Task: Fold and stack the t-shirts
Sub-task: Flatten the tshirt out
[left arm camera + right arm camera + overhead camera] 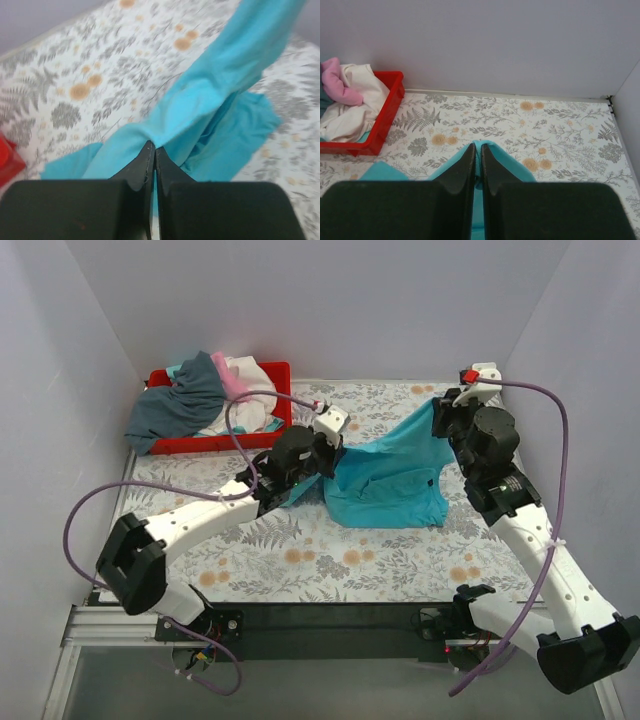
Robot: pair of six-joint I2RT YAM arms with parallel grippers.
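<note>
Top external: left end effector (328, 457) and right end effector (441, 412) clamp the bright turquoise cloth t-shirt (395, 485). It sags between them.

turquoise t-shirt (395, 480) lifted, stretched, other t-shirts (205, 395) heaped

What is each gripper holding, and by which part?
Both pinch the turquoise t-shirt: left gripper at its left edge, right gripper at its far right corner.
</note>
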